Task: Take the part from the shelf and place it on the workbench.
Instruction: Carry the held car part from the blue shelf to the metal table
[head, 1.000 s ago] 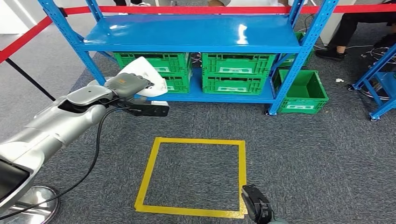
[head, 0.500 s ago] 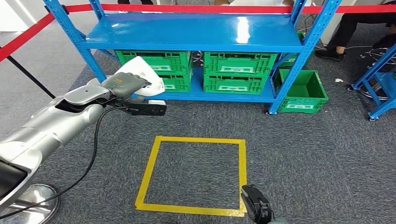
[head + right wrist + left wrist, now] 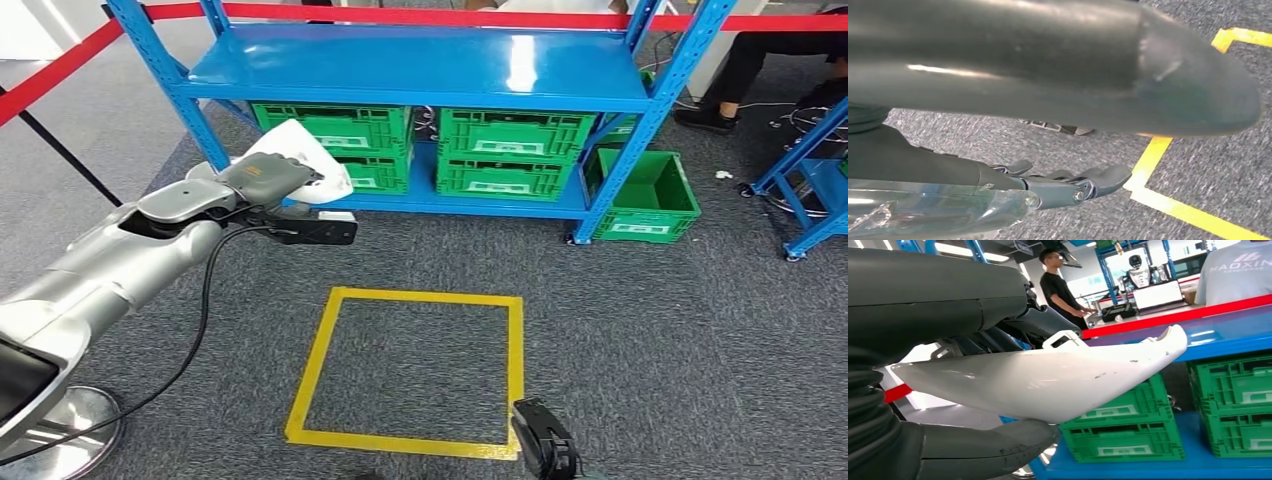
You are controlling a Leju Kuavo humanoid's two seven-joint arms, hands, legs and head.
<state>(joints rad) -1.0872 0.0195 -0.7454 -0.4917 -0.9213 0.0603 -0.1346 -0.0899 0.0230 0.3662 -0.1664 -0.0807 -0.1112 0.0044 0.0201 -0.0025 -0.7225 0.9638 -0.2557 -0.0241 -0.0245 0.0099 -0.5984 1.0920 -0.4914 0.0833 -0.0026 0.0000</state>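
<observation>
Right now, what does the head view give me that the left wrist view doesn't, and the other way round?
Head view alone: the yellow tape square on the carpet, the loose green bin beside the shelf, and the right hand hanging low. Left wrist view alone: a person standing behind the red barrier. Both: the left hand holding the white part, the blue shelf and its green crates.

White part [image 3: 300, 160] was held by left robot hand [image 3: 262, 182] before blue shelf [image 3: 420, 70]; yellow floor square [image 3: 410, 370] was noted below.
</observation>
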